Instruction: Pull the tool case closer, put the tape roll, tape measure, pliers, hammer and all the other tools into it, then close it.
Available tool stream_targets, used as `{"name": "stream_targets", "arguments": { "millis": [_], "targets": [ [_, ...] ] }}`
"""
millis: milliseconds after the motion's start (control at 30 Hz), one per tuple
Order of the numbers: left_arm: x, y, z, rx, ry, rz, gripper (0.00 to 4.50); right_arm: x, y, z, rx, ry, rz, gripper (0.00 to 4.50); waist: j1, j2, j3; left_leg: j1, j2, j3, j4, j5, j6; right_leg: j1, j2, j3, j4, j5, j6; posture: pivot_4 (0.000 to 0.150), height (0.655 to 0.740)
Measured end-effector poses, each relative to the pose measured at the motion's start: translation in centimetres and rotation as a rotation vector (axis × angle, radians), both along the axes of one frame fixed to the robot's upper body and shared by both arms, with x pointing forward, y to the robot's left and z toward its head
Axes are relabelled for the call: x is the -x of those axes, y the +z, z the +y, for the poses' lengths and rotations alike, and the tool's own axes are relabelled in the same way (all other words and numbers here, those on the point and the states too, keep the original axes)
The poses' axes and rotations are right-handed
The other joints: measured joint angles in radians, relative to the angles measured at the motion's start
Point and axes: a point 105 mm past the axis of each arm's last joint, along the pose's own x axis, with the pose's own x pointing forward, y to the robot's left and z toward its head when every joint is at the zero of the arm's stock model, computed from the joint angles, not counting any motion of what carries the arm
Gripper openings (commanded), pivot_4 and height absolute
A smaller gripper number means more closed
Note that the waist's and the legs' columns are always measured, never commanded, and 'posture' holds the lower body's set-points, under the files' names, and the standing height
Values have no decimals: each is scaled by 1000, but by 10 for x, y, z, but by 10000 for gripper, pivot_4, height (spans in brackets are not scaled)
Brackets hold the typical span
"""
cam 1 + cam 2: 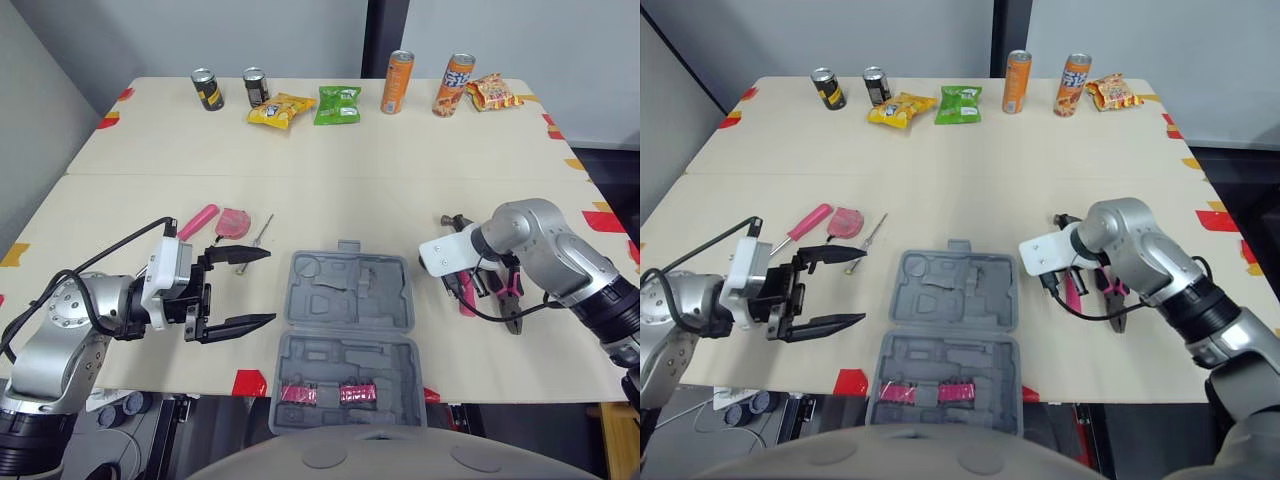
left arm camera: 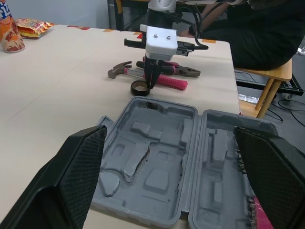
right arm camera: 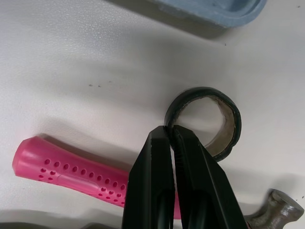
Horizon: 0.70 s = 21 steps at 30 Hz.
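An open grey tool case (image 1: 350, 292) lay on a pale tabletop (image 1: 330, 150). Its moulded pockets were empty of the loose tools, and its nearer half appeared to reach the tabletop's front edge.

Just right of the case, the right gripper (image 3: 168, 129) pointed down with its jaws closed on the thin wall of the black tape roll. One tip sat inside the ring and the other outside it, and the roll (image 3: 230, 125) lay flat beside the case's right wall. Touching or almost touching the roll, on its side away from the case, lay the pink-handled hammer (image 3: 76, 179), and past that the pliers (image 2: 186, 72).

Left of the case, the left gripper (image 1: 270, 286) hovered with its jaws released and wide apart, holding nothing. Further left and beyond the case's far left corner lay a pink-handled screwdriver (image 1: 198, 221), what looked like a pink tape measure (image 1: 234, 221) and a thin metal tool (image 1: 255, 240).

The likely trouble was at the tape roll. The jaws already straddled its thin wall. If the jaws opened too close to the hammer, they could catch the handle. Pulling the case nearer could also tip its overhanging half off the tabletop.
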Motion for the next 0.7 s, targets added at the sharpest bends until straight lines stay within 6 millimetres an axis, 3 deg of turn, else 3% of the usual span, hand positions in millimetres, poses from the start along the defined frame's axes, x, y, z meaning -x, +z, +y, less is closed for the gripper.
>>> {"name": "stream_targets", "arguments": {
  "millis": [233,400,500,600,700],
  "targets": [
    [0,-1,-1,14,8,-5,45000,-5,13,1,14,10,-5,192,0,0,0,0,0,1,0,0,0,-1,0,1,1,0,0,1500,7400],
    [-2,-2,4,49,84,-3,45000,-13,29,13,1,31,-27,192,-3,0,0,-1,1,4,1,0,0,-4,1,4,3,0,0,1500,7400],
    [1,-8,11,88,159,25,45000,-20,47,29,-4,63,-52,192,-7,0,0,-1,2,6,1,0,0,-5,2,5,4,0,0,1500,7400],
    [5,-16,15,116,216,56,45000,-23,64,61,-35,133,-85,192,-9,-1,0,-1,3,7,1,0,0,-6,2,5,6,0,0,1500,7400],
    [6,-17,22,125,277,53,45000,-19,66,94,-57,229,-81,192,-8,-3,-2,-1,4,9,2,0,0,-9,2,5,8,0,0,1500,7400]
  ]
}}
